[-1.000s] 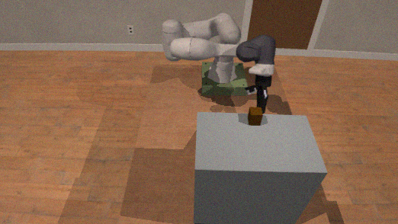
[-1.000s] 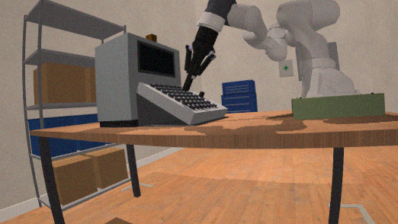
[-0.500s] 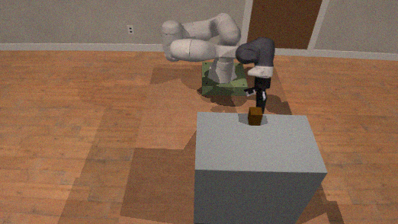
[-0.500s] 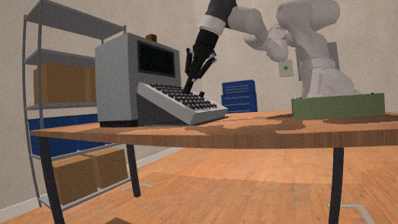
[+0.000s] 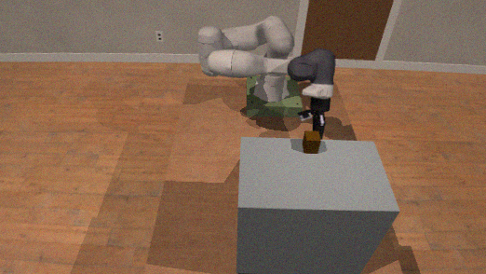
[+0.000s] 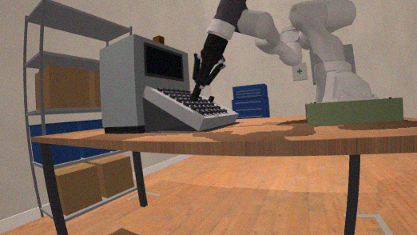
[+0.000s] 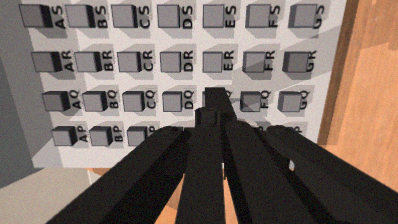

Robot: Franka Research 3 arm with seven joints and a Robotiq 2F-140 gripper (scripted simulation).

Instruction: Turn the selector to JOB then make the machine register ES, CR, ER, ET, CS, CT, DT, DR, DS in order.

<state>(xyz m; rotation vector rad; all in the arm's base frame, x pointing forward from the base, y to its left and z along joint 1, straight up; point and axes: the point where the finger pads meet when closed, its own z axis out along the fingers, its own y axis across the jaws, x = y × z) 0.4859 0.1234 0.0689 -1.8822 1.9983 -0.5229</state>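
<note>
Cabinet: grey (image 5: 317, 174) (image 6: 121, 85), upright at the left of the table in the exterior view; its dark screen (image 6: 163, 61) faces right, toward the arm.
Keyboard: projects from below the screen (image 6: 172, 109) (image 7: 115, 159), sloping down to the right toward the arm's base; its full long axis cannot be told.
Keys: in the wrist view, columns A to G run left to right, with rows S, R, Q and P showing; the printed names are turned sideways.
Selector setting: cannot be read.
Rack: grey metal (image 6: 42, 32), left of the cabinet, bearing brown boxes and blue bins.
Block: orange-brown (image 5: 311, 143) (image 6: 158, 39), on top of the cabinet.
Table: wooden top (image 6: 256, 147) on dark legs, above a plank floor (image 5: 56, 154) (image 6: 248, 192).
Background: blue drawers (image 6: 250, 101), then a white sign (image 6: 299, 71) with 1 green cross; a brown door stands by the wall in the top view.
Base: green (image 5: 251, 109) (image 6: 355, 112), under the white arm.
Gripper: (image 5: 318, 135) (image 6: 194, 98) (image 7: 216, 95) narrow, fingers together, pointing down over the keys, hiding most of the E key in row Q; contact cannot be told.
</note>
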